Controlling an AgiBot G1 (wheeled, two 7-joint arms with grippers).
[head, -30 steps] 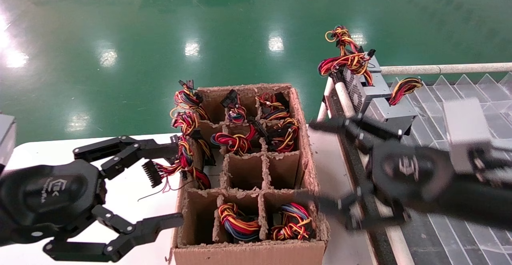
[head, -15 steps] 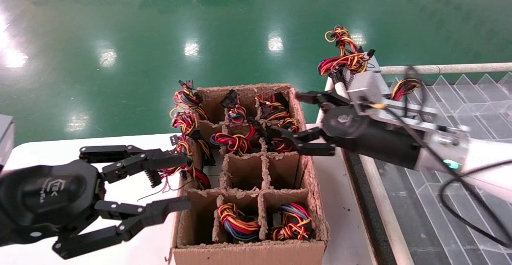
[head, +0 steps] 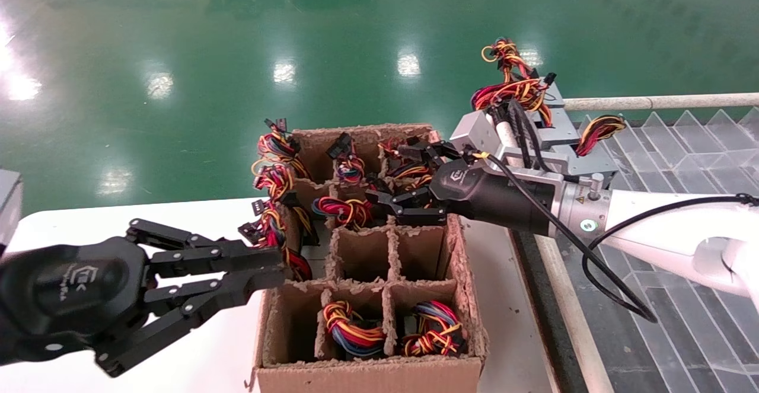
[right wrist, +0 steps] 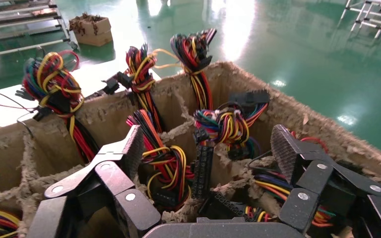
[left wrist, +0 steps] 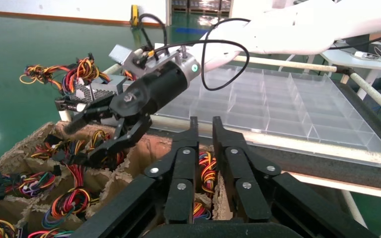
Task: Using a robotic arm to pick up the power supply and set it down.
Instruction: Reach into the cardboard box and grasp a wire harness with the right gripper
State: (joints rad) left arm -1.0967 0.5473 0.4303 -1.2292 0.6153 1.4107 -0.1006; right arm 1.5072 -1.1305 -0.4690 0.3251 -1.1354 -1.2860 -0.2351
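Observation:
My right gripper (head: 394,173) hangs open over the back-right cells of the brown cardboard divider box (head: 367,375). Between its pads (right wrist: 134,144) I see bundles of red, yellow and black wires (right wrist: 166,168) and a long black connector (right wrist: 201,166) standing in the cells; the metal cases under them are hidden. A grey power supply (head: 560,138) with a perforated face (left wrist: 96,90) lies on the rack behind the right arm, its wires (head: 510,88) piled on top. My left gripper (head: 278,264) is shut at the box's left wall with nothing held (left wrist: 204,121).
A clear plastic divider tray (head: 682,144) fills the right side behind a white rail (head: 652,102). The box stands on a white table (head: 201,351). Wire bundles (head: 276,162) hang over the box's back-left corner. Green floor lies beyond.
The right arm swung in from the right, and its open claw now sits over the box's back cells. The left gripper's fingers closed from wide open at the box's left wall.

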